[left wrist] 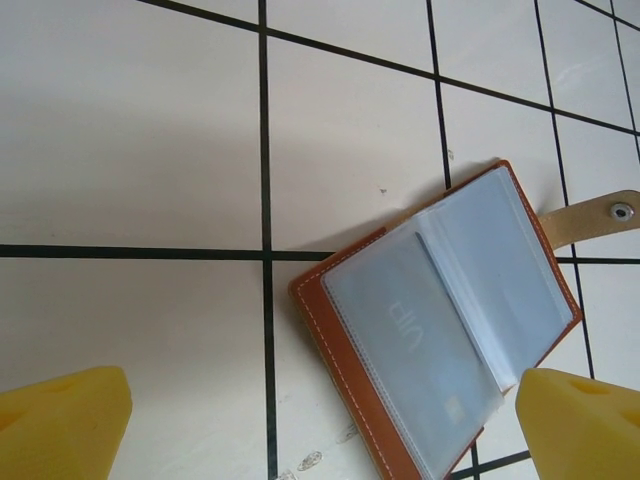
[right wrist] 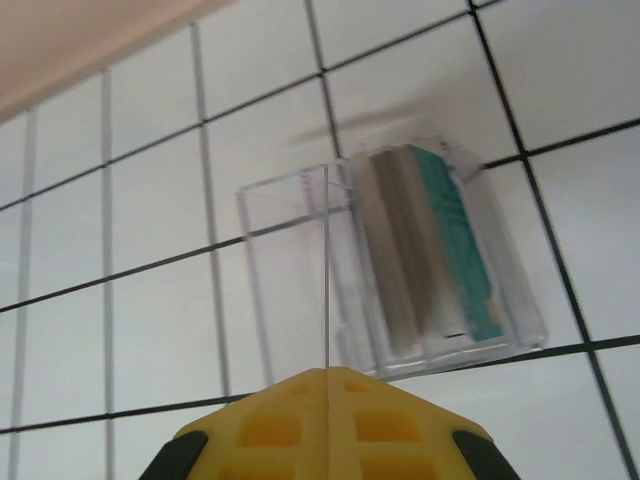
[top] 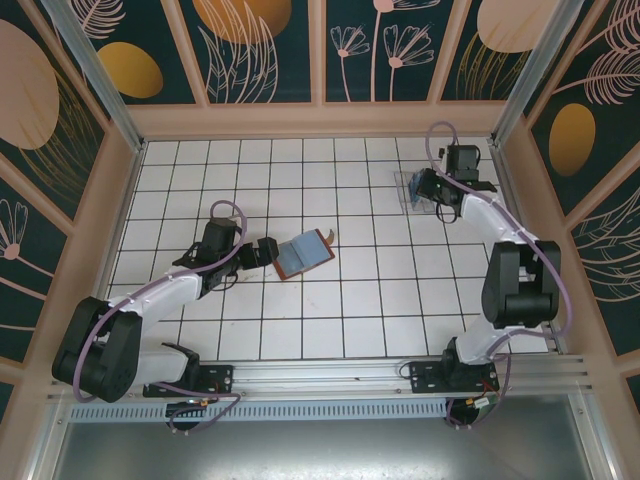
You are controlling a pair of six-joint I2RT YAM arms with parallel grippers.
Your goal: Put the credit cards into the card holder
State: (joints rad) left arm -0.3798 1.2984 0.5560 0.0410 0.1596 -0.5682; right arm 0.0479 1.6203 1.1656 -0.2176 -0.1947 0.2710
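The card holder [top: 302, 254] lies open on the tiles, reddish-brown leather with clear sleeves [left wrist: 440, 320]; a pale card marked VIP sits inside one sleeve [left wrist: 400, 330]. My left gripper [top: 268, 252] hovers just left of it, open, with its yellow fingertips [left wrist: 60, 425] wide on either side of the holder's near edge. At the far right, my right gripper [top: 432, 192] is shut on a thin credit card [right wrist: 326, 270] seen edge-on, rising from its closed yellow tips [right wrist: 326, 372]. Behind it a clear plastic box [right wrist: 290, 280] holds more credit cards [right wrist: 430, 250], grey-silver and teal, standing on edge.
The clear box [top: 415, 188] stands near the back right corner, close to the wooden side wall [top: 520, 170]. The holder's strap with a snap [left wrist: 600, 215] sticks out to the right. White tiled floor lies between the two arms.
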